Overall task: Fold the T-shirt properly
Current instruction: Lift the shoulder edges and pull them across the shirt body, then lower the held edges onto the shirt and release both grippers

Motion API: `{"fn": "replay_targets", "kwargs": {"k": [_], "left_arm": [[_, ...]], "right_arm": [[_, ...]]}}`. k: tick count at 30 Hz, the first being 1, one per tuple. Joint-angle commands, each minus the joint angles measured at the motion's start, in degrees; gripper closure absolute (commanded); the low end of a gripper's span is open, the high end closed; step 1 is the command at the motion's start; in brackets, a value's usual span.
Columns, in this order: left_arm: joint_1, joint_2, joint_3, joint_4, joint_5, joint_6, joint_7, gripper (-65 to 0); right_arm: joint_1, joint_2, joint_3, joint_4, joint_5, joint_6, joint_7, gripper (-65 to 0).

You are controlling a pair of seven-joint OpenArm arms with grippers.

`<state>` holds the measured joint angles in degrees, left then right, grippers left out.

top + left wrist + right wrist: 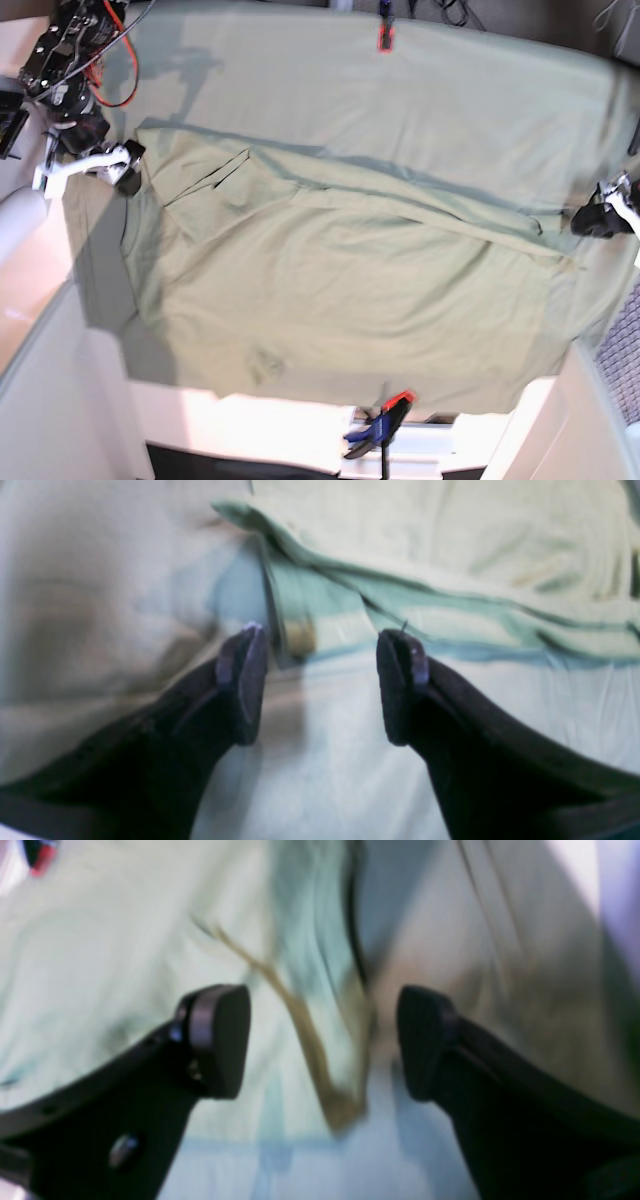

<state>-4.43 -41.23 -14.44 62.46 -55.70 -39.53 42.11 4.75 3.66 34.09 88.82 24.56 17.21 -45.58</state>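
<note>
While the T-shirt [340,270] lies spread across the middle of the desk [480,90], reaching almost to the left and right edges, the folding looks barely begun — at most one long flap seems turned over along its far side, and the sleeves and the main folds are, by my judgement, still to do. It is pale sage green and wrinkled, resting on a greyer green cloth [300,80]. Both the left end effector [322,680] and the right end effector [322,1040] gape wide over the fabric's edge, gripping nothing.
</note>
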Motion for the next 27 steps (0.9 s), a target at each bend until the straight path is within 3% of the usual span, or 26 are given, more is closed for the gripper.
{"fn": "replay_targets", "kwargs": {"k": [1, 9, 16, 27], "left_arm": [[0.87, -1.33, -1.53, 1.44, -1.36, -0.47, -0.66, -38.2], [6.10, 1.31, -7.48, 3.17, -3.19, -0.47, -0.72, -38.2], [5.79, 3.45, -7.50, 3.10, -0.87, -0.46, -2.12, -38.2], [-1.36, 9.22, -7.50, -2.71, 6.80, 7.45, -5.84, -38.2]], "right_arm": [[-0.46, -0.13, 1.16, 1.07, 2.14, 0.52, 1.22, -44.7], [-4.46, -5.90, 3.56, 0.63, 4.63, 0.55, 2.43, -44.6], [-3.58, -6.69, 0.31, -0.39, 3.72, 0.52, 3.61, -44.7], [-3.67, -6.67, 0.28, -1.18, 2.86, 0.55, 3.74, -44.7]]}}
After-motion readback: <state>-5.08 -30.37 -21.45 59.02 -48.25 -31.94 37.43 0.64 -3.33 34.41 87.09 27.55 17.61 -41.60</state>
